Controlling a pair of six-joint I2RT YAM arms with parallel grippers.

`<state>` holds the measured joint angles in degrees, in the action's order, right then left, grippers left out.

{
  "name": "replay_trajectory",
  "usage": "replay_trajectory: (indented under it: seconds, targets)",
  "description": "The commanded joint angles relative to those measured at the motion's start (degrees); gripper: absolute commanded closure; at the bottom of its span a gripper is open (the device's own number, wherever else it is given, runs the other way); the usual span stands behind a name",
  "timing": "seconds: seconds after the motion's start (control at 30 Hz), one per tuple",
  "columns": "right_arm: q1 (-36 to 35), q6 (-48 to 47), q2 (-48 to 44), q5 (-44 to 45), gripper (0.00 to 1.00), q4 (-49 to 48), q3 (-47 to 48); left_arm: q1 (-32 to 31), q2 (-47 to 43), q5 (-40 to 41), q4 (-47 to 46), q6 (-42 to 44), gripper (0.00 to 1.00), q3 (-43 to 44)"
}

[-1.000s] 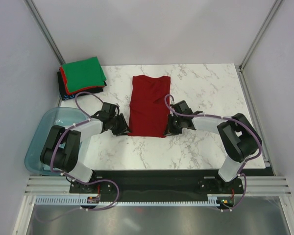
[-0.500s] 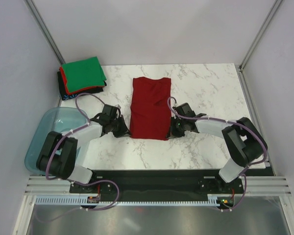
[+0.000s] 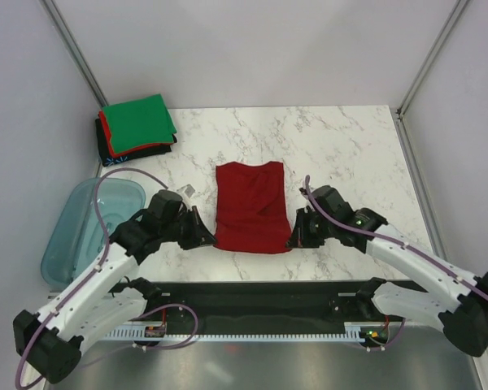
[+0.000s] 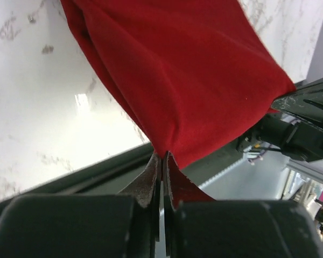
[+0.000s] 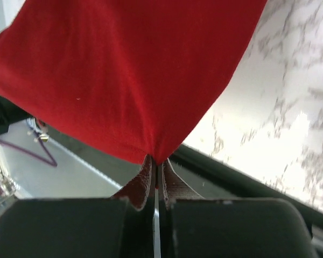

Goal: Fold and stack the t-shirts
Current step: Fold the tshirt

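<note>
The dark red t-shirt (image 3: 252,207) hangs lifted at its near end, its far end still on the marble table (image 3: 350,146). My left gripper (image 3: 209,238) is shut on its near left corner; the left wrist view shows the cloth (image 4: 183,80) pinched between the fingers (image 4: 148,180). My right gripper (image 3: 293,241) is shut on the near right corner; the right wrist view shows the cloth (image 5: 129,75) pinched between the fingers (image 5: 142,180). A folded stack with a bright green shirt (image 3: 138,122) on top of red and black ones lies at the far left corner.
A translucent teal tub (image 3: 85,231) stands at the left edge beside the left arm. The black base rail (image 3: 260,296) runs along the table's near edge. Metal frame posts stand at the back corners.
Both arms have pulled back toward the near edge and risen, lifting the shirt's near edge off the table and dragging the shirt nearer. The stack has not moved.
</note>
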<state>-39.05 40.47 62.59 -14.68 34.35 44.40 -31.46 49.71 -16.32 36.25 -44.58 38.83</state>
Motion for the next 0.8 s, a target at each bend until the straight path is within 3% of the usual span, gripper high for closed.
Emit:
replay_trajectory:
  seconds: [0.0, 0.17, 0.3, 0.6, 0.77]
  targets:
    - [-1.8, 4.7, -5.4, 2.6, 1.00, 10.5, 2.3, -0.3, -4.4, 0.8, 10.7, -4.5, 0.98, 5.5]
    - [-2.3, 4.1, -7.2, 7.5, 1.00, 17.9, 9.1, -0.3, -3.4, 1.2, 15.1, -3.5, 0.98, 12.1]
    - [-2.4, 0.8, -2.3, 12.6, 1.00, 21.4, 17.1, -0.2, 1.5, 5.0, 15.7, -0.9, 0.98, 17.3]
    - [-1.4, -4.1, 7.2, 16.2, 1.00, 21.3, 24.3, 1.1, 10.1, 8.1, 15.8, 1.3, 0.98, 24.7]
    - [3.5, -7.8, 12.7, 14.9, 1.00, 20.6, 29.2, 3.5, 15.1, 8.2, 15.6, 3.9, 0.98, 27.7]
